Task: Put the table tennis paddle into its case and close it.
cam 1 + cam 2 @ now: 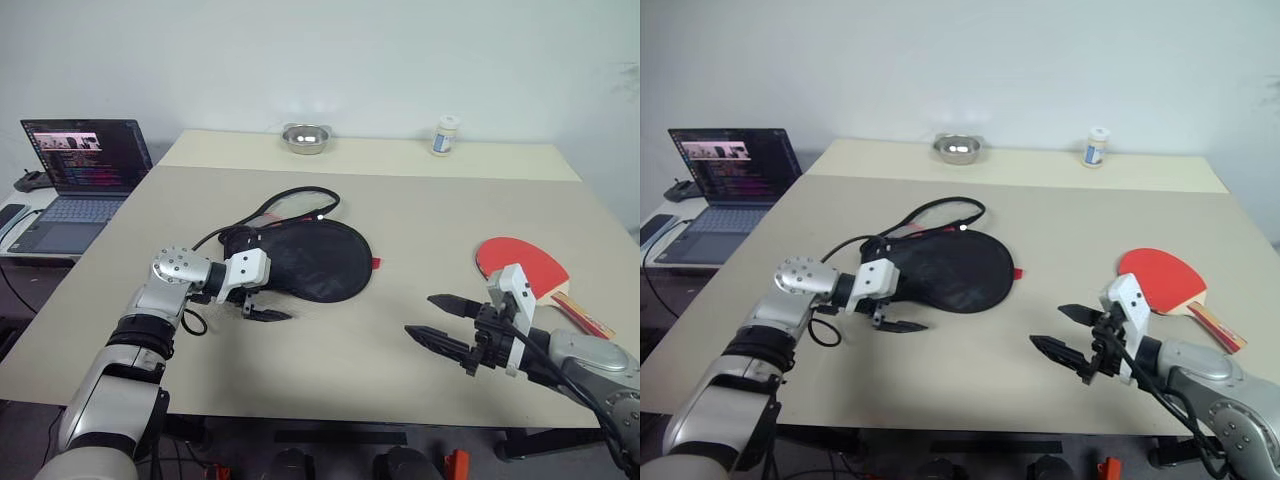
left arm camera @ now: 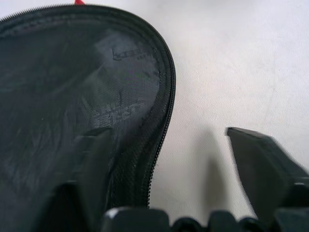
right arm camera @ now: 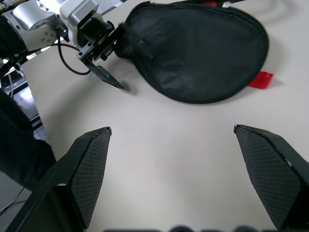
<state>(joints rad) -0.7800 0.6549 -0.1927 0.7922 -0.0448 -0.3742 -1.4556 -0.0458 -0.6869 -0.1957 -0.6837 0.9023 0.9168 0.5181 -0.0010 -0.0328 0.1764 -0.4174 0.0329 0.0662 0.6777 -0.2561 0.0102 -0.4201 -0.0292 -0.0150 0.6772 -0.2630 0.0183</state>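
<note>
From the head views, the left claw (image 1: 262, 303) sat at the narrow neck end of the case (image 1: 315, 258), which lay black face up on the surface (image 1: 400, 210); one finger reached over the case's edge and the other lay on the bare surface beside it, so the jaws stood apart, astride the rim but not yet pinching it, probably to pin the pouch for loading. The right claw (image 1: 448, 322) hovered spread and empty, with the table tennis paddle (image 1: 522, 264) just beyond it, red face up, its handle partly hidden behind the wrist. A black cord (image 1: 290, 200) looped past the case on the side away from the left claw. In the left wrist view, the case's zip edge (image 2: 161, 125) ran between the fingers, one finger (image 2: 263, 164) clear on the surface, the other lost in dark blur over the fabric. In the right wrist view, both spread fingers (image 3: 89, 169) framed bare surface, the case and a small red tab (image 3: 260, 79) lying ahead; whether the zip stood open could not be made out.
</note>
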